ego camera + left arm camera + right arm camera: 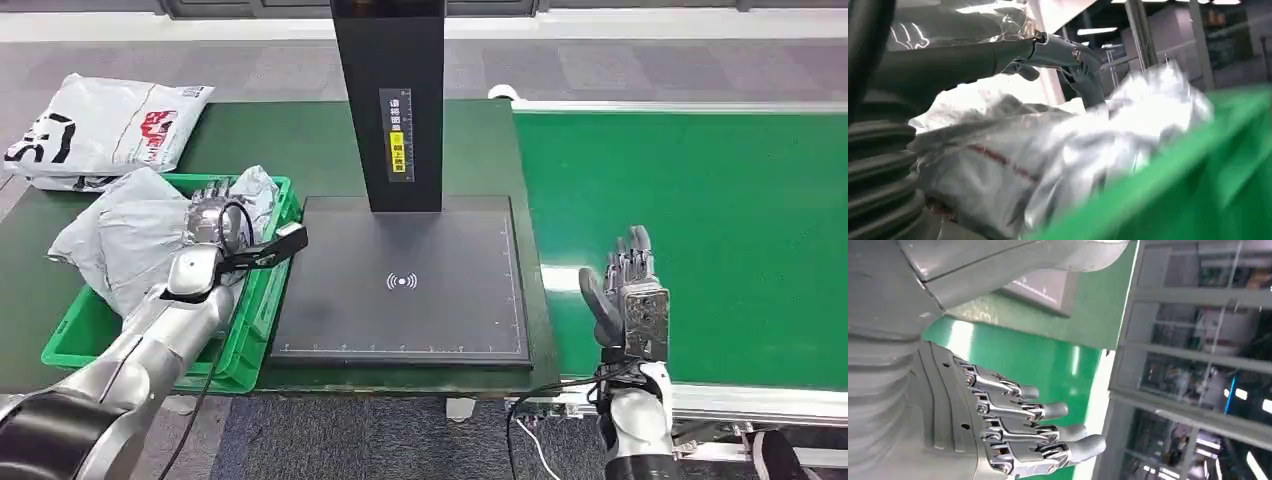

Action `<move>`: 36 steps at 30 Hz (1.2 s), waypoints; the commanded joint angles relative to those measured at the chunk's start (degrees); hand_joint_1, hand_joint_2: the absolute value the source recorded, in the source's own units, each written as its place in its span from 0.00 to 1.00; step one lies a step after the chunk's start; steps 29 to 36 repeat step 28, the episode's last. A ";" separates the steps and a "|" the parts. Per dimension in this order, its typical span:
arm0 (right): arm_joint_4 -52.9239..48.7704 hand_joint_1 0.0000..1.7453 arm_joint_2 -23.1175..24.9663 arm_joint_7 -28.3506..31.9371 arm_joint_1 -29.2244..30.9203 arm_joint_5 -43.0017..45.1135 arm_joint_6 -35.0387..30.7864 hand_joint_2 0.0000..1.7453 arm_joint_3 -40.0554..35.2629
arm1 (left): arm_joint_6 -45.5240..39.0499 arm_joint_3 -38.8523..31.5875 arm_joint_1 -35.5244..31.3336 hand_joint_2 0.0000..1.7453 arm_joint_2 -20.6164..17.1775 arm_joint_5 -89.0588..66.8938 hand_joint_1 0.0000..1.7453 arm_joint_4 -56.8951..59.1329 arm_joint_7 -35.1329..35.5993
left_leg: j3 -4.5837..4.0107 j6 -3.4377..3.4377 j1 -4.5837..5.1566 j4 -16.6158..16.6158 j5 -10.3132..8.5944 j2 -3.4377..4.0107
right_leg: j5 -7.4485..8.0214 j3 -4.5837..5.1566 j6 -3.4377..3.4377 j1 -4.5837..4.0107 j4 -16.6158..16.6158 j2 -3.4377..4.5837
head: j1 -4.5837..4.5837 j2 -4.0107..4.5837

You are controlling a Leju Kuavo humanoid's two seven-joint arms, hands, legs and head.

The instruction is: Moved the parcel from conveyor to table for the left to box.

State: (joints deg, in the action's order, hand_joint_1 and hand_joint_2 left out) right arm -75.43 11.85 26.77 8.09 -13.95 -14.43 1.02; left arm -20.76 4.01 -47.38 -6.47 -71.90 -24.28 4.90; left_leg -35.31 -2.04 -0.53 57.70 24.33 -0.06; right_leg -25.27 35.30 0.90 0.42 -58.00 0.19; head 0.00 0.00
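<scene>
Partly hidden: the left hand [210, 215] sits over the grey parcel [130, 235] in the green crate [260, 300] at the lower left of the head view, its fingers against the crumpled plastic; whether it grips the bag I cannot tell. The left wrist view is blurred, showing a finger [1068, 55] above the wrinkled bag, red print on it unreadable. One grey parcel lies in the crate; a second, white printed parcel [100, 125] lies on the dark tabletop [300, 150] at upper left. The right hand [630, 290] stands at lower right over the green conveyor [720, 230], fingers straight, close together, holding nothing; the right wrist view confirms this. A black scanner pad [400, 290] with its post sits mid-frame.
</scene>
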 commanded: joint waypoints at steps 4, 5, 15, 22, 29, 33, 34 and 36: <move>8.86 0.00 -1.06 -0.34 5.71 0.84 -1.21 1.00 0.25 | -12.48 -29.36 -6.30 0.00 9.26 32.82 0.00 -1.21 -25.42 | -0.08 0.10 -0.09 0.10 -0.01 -0.27 | -0.01 -0.11 -0.06 -0.11 0.05 -0.28 | 0.00 0.00; 9.25 0.00 -1.04 -0.20 5.94 0.88 -1.85 1.00 -0.43 | -13.02 -29.41 -6.30 0.00 9.18 35.11 0.00 -1.67 -26.96 | -0.05 0.15 -0.08 0.09 -0.01 -0.34 | -0.03 -0.18 -0.08 -0.11 0.08 -0.35 | 0.00 0.00; 16.84 0.00 -3.74 2.04 9.78 2.87 -4.26 1.00 -4.80 | -16.97 -22.99 -2.47 0.00 12.52 49.33 0.00 -6.66 -41.51 | 0.18 0.13 0.03 -0.09 -0.04 -0.10 | 0.05 -0.26 -0.11 -0.01 0.18 -0.11 | 0.00 0.00; 20.01 0.00 -3.49 2.13 12.47 2.17 -5.90 1.00 -6.25 | -18.19 -18.21 -1.37 0.00 14.14 49.84 0.00 -7.15 -40.85 | 0.13 0.18 0.01 -0.04 -0.03 -0.14 | 0.05 -0.26 -0.16 -0.01 0.16 -0.15 | 0.00 0.00; 19.98 0.00 -3.54 2.14 12.43 2.19 -5.91 1.00 -6.27 | -18.06 -18.14 -1.41 0.00 13.97 49.96 0.00 -7.16 -40.77 | 0.13 0.12 0.06 -0.05 -0.01 -0.02 | 0.04 -0.19 -0.10 0.03 0.10 -0.01 | 0.00 0.00; 19.98 0.00 -3.54 2.14 12.43 2.19 -5.91 1.00 -6.27 | -18.06 -18.14 -1.41 0.00 13.97 49.96 0.00 -7.16 -40.77 | 0.13 0.12 0.06 -0.05 -0.01 -0.02 | 0.04 -0.19 -0.10 0.03 0.10 -0.01 | 0.00 0.00; 19.98 0.00 -3.54 2.14 12.43 2.19 -5.91 1.00 -6.27 | -18.06 -18.14 -1.41 0.00 13.97 49.96 0.00 -7.16 -40.77 | 0.13 0.12 0.06 -0.05 -0.01 -0.02 | 0.04 -0.19 -0.10 0.03 0.10 -0.01 | 0.00 0.00; 19.98 0.00 -3.54 2.14 12.43 2.19 -5.91 1.00 -6.27 | -18.06 -18.14 -1.41 0.00 13.97 49.96 0.00 -7.16 -40.77 | 0.13 0.12 0.06 -0.05 -0.01 -0.02 | 0.04 -0.19 -0.10 0.03 0.10 -0.01 | 0.00 0.00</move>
